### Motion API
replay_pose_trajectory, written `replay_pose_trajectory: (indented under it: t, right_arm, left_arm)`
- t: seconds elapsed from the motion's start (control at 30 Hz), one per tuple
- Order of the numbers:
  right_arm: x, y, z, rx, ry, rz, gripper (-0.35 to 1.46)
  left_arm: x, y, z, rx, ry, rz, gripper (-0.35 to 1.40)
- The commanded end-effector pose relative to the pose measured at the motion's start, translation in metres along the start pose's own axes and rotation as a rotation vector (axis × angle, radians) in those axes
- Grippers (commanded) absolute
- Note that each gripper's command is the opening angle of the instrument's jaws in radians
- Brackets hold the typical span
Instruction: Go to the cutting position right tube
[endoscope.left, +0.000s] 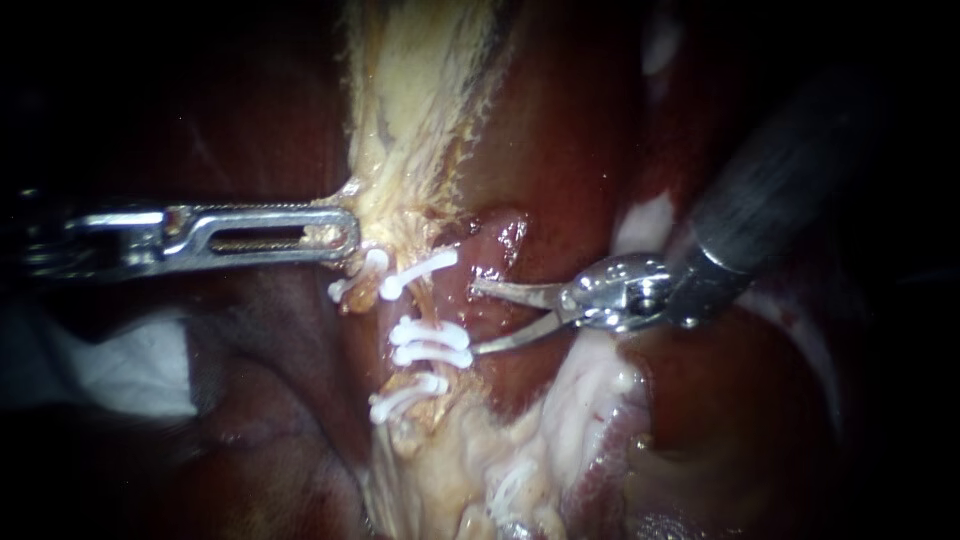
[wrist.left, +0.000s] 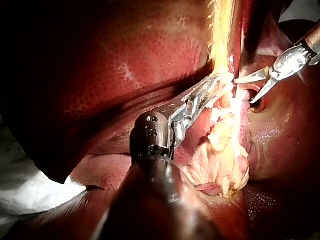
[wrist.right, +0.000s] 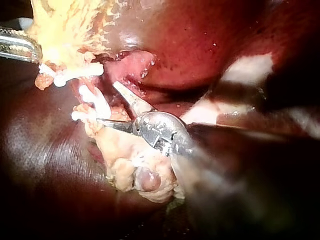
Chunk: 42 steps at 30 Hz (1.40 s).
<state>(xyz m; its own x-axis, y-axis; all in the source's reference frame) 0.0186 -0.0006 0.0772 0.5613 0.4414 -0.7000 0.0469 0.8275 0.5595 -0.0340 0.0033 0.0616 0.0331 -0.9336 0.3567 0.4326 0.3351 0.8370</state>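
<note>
fatty lump (endoscope.left: 470, 470): closest to the camera; pale, cream-coloured, ragged and knobbly, kinda wet-looking
lowest clip (endoscope.left: 405, 398): white plastic, lying crosswise just above that lump
right tube (endoscope.left: 437, 302): thin pinkish-orange strand; its long axis runs up and down the endoscope view, leaning a bit; it sits in the middle, between the paired clips and the upper clip
paired clips (endoscope.left: 432, 345): two white bars side by side, crossing the tube below the bare stretch
upper clip (endoscope.left: 420, 270): one white bar with a rounded end, slanted across the tube above the bare stretch
right instrument (endoscope.left: 476, 318): shiny metal hub on a dark shaft; two thin pointed blades spread wide, gripping nothing; tips point at the bare stretch from just beside it; the lower blade sits right by the ends of the paired clips
left instrument (endoscope.left: 345, 232): long, flat, slotted steel jaws lying level, pinching the foot of the yellow strand
yellow strand (endoscope.left: 420, 90): fibrous and frayed at the edges; it rises straight up from the clips
liver (endoscope.left: 560, 130): dark red, smooth, glossy, all around behind
gauze (endoscope.left: 130, 365): white and crumpled, off under the left shaft
</note>
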Motion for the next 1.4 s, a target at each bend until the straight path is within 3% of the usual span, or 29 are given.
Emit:
replay_pose_trajectory:
  t: [0.03, 0.2, 0.43, 1.4]
  right_arm:
    - [0.0, 0.0003, 0.0003, 0.004, -0.002, 0.003, 1.29]
    - [-0.0002, 0.0016, 0.002, 0.008, 0.0, 0.025, 1.28]
    - [-0.0006, 0.0022, 0.0039, 0.035, -0.004, 0.047, 1.26]
    - [0.001, 0.0016, 0.0057, 0.136, 0.091, 0.051, 1.21]
  left_arm:
    - [0.0, 0.0, 0.0, 0.0, 0.0, 0.0, -0.35]
    - [0.0001, 0.0, -0.0001, 0.0, 0.0, 0.0, -0.35]
    - [0.0001, -0.0001, -0.0002, 0.0, 0.0, 0.0, -0.35]
    - [0.0001, 0.0, -0.0002, 0.0, 0.0, 0.0, -0.35]
